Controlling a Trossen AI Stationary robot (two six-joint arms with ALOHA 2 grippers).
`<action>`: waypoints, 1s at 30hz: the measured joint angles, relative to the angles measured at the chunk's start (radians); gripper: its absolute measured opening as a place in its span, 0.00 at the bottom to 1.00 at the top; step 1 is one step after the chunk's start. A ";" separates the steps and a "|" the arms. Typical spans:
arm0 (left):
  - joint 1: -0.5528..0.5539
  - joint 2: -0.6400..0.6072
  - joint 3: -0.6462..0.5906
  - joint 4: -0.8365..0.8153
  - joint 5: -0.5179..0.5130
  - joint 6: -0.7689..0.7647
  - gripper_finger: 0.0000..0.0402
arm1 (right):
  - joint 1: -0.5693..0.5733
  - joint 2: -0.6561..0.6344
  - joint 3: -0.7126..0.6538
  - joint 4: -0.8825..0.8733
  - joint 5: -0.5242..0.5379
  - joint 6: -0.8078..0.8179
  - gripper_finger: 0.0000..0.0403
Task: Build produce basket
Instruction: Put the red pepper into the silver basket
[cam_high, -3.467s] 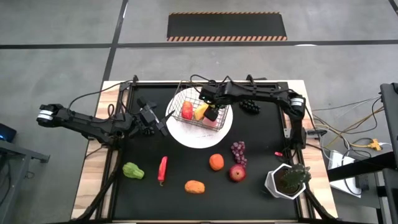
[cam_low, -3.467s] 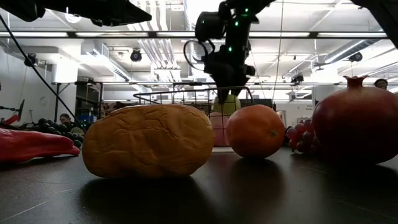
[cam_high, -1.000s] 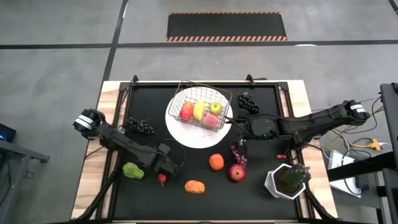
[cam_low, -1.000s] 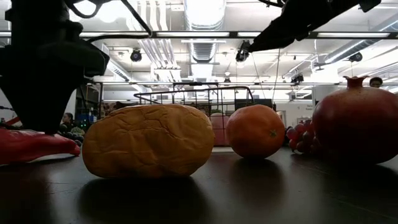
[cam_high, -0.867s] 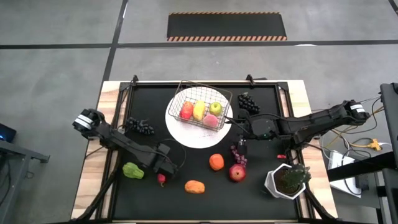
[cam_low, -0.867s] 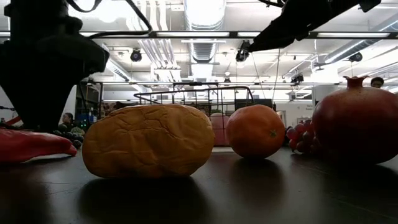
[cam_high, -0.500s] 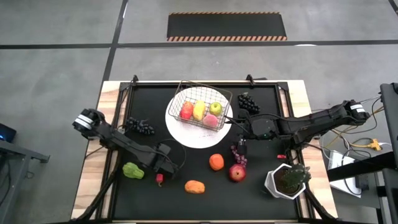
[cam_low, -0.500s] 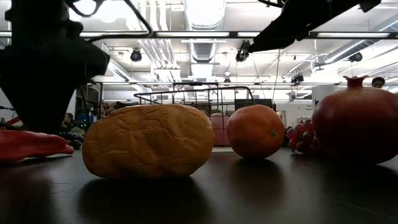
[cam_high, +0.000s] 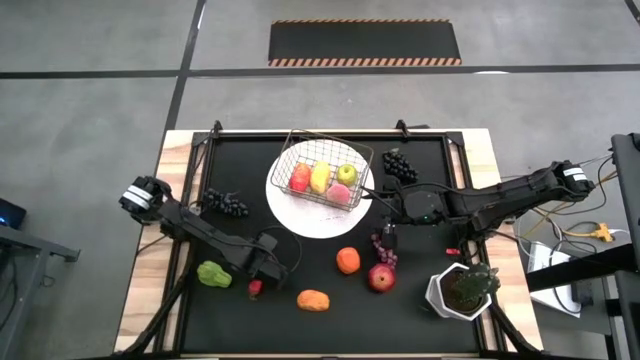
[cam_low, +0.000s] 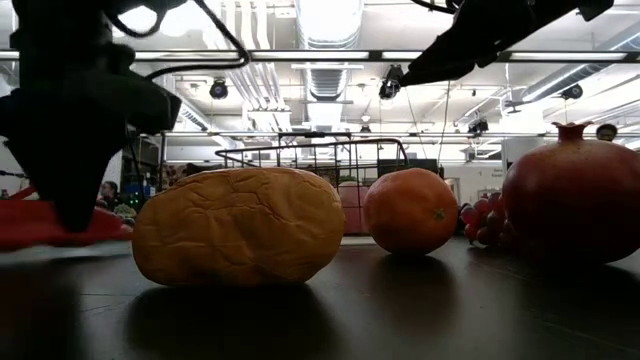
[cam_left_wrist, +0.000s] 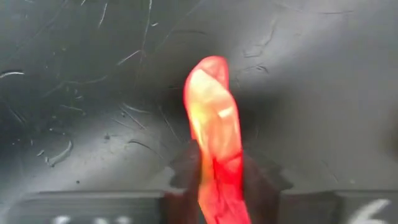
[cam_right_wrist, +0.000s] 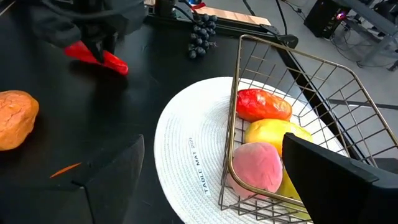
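Note:
The wire basket (cam_high: 322, 176) stands on a round white plate (cam_high: 296, 216) and holds a red apple, a yellow mango, a green apple and a pink peach. My left gripper (cam_high: 260, 279) is at the near left, shut on a red pepper (cam_high: 256, 290), which also shows in the left wrist view (cam_left_wrist: 213, 118) and the low view (cam_low: 40, 224). My right gripper (cam_high: 388, 222) hangs open and empty just right of the plate, its fingers wide apart in the right wrist view (cam_right_wrist: 224, 199). My left gripper pinches the red pepper between its two fingers around its middle. It comes from above, pointing down. The rest of the pepper sticks out past the fingers, about level and a little above the table top. The gripper hides the pinched middle in the high view.
On the black mat lie a green pepper (cam_high: 213, 274), an orange lumpy fruit (cam_high: 313, 299), an orange (cam_high: 347, 260), a red pomegranate (cam_high: 380, 278), purple grapes (cam_high: 383, 243) and dark grape bunches (cam_high: 227, 205) (cam_high: 399, 165). A potted plant (cam_high: 462, 288) stands at the near right.
My left gripper has risen a little with the red pepper, which has come off the table and now hangs about level. My right arm has kept still.

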 joint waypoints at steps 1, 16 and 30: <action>0.000 -0.006 0.006 -0.002 -0.001 0.016 0.10 | 0.000 0.000 0.000 -0.001 0.000 0.000 0.90; 0.130 -0.065 0.451 0.015 -0.371 1.181 0.08 | 0.000 -0.002 0.000 -0.104 0.000 -0.018 0.90; 0.639 -0.032 0.499 0.068 -0.249 2.184 0.09 | 0.000 -0.021 -0.011 -0.156 0.000 0.036 0.90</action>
